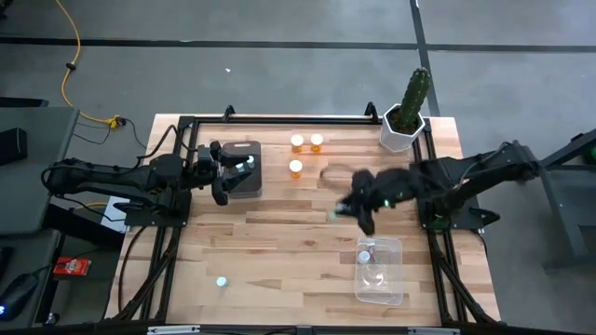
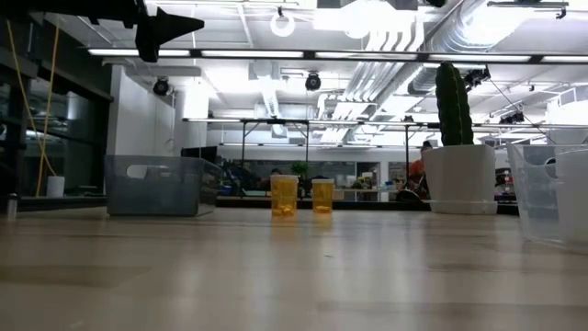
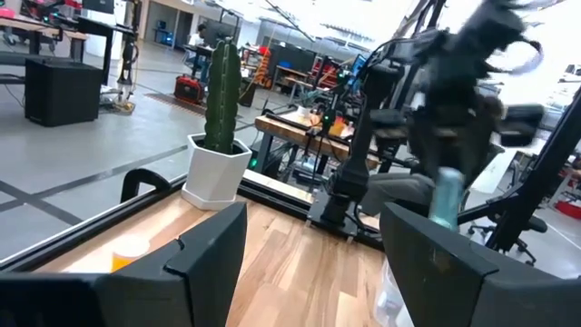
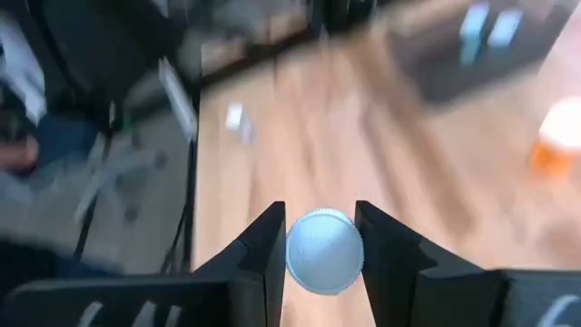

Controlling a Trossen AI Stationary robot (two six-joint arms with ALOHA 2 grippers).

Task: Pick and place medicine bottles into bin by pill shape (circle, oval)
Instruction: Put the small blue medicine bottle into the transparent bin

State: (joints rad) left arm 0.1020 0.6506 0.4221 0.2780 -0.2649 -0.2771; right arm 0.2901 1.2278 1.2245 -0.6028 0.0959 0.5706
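Three orange bottles (image 1: 296, 168): they stand together near the far edge of the bench (image 1: 279, 251).
Right tool (image 1: 358, 212): above the bench middle, fingers closed on a pale bottle with teal cap (image 4: 324, 252).
Clear bin (image 1: 380, 272): on the right near side, one pale bottle (image 1: 365, 253) is inside.
Left tool (image 1: 233, 181): wide open, holds nothing, over the grey bin (image 1: 245, 167).
Lone bottle (image 1: 222, 281): near the front edge, left.
Cactus (image 1: 413, 98): far right corner.

Bare table (image 1: 279, 242) between dark bin (image 1: 244, 170) and clear bin (image 1: 380, 272).
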